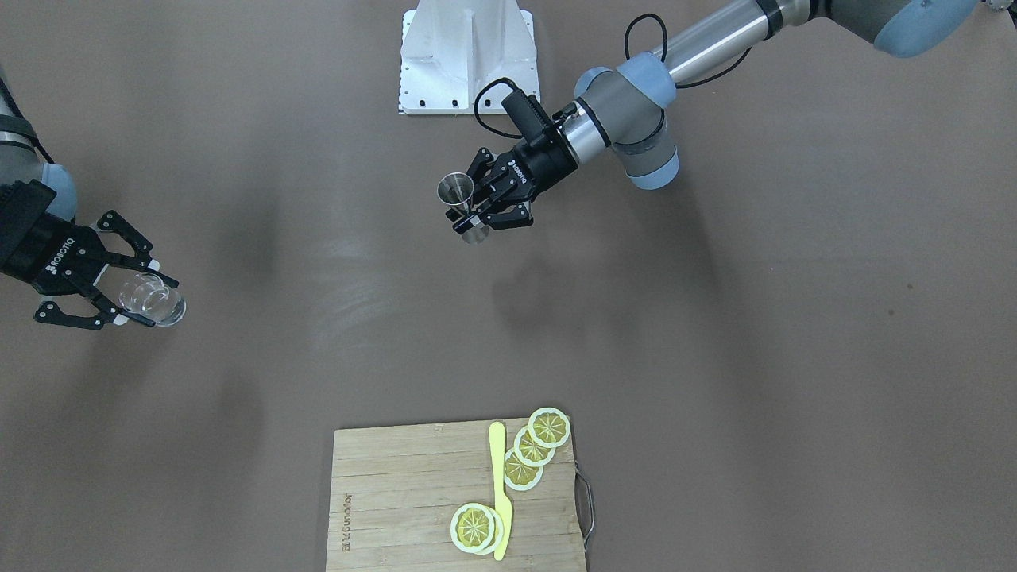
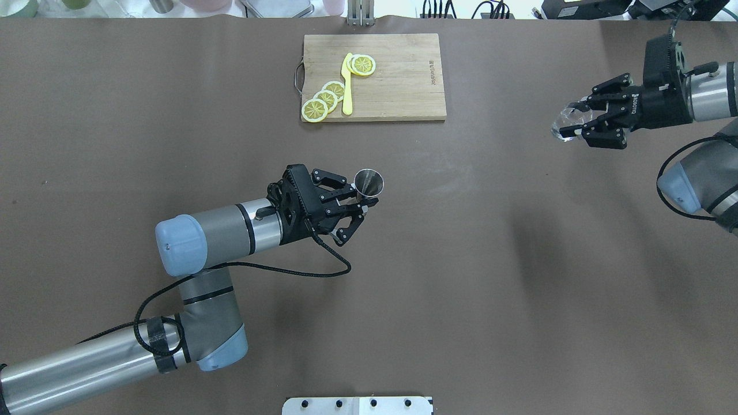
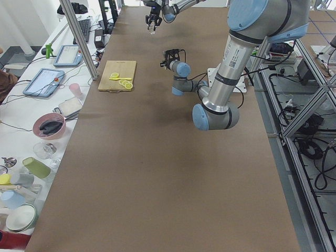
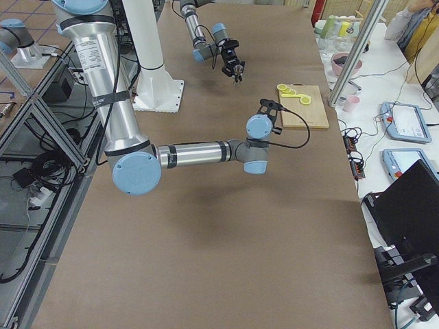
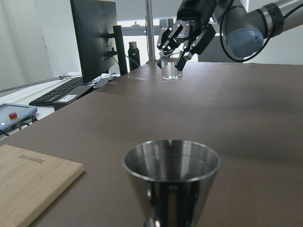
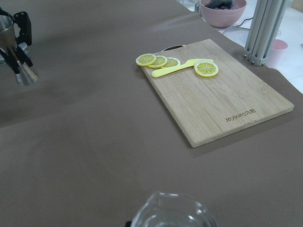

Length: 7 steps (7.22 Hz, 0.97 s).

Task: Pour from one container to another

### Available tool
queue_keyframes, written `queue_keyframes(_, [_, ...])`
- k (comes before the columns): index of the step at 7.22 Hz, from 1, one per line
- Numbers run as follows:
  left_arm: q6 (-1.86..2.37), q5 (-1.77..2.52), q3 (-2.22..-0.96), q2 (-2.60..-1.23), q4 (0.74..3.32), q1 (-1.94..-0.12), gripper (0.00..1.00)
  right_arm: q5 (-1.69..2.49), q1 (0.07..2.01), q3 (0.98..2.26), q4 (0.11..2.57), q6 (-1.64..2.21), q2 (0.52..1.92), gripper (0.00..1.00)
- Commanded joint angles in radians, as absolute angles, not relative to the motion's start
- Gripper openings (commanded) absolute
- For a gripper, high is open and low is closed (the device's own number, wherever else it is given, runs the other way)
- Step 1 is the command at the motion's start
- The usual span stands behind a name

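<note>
Jigger [image 1: 457, 191] tight in left tool [image 1: 470, 222], glass [image 1: 164, 307] tight in right tool [image 1: 149, 300]; jigger's lower cone unseen overhead

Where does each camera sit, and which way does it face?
Front: across table, facing base; left arm on right.
Overhead: behind base, looking down; right arm on right.
Left side: left end; left arm near.
Right side: right end; right arm near.
Left wrist: behind jigger, facing glass.
Right wrist: over glass, facing board.
Both wrists show jigger.
</note>
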State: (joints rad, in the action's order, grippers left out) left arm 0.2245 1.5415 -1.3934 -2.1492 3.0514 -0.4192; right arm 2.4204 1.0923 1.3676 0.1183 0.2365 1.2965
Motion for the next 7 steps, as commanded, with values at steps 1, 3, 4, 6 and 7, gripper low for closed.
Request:
queue_keyframes(1, [0.222, 1.545, -1.417, -2.138, 3.057, -0.420, 0.00, 2.410, 1.092, 1.396, 0.132, 0.235, 1.293, 0.00])
queue_keyframes(3, [0.221, 1.540, -1.411, -2.144, 3.048, -0.416, 0.00, 2.401, 1.092, 1.472, 0.216, 0.227, 1.293, 0.00])
queue_keyframes(4, [0.221, 1.539, -1.410, -2.149, 3.047, -0.416, 0.00, 2.373, 1.091, 1.529, 0.279, 0.221, 1.296, 0.00])
queue_keyframes(6, [0.222, 1.540, -1.408, -2.148, 3.046, -0.414, 0.00, 2.271, 1.053, 1.621, 0.380, 0.200, 1.305, 0.00])
queue_keyframes(7, [0.222, 1.542, -1.407, -2.149, 3.046, -0.413, 0.00, 2.244, 1.030, 1.673, 0.452, 0.158, 1.307, 0.00])
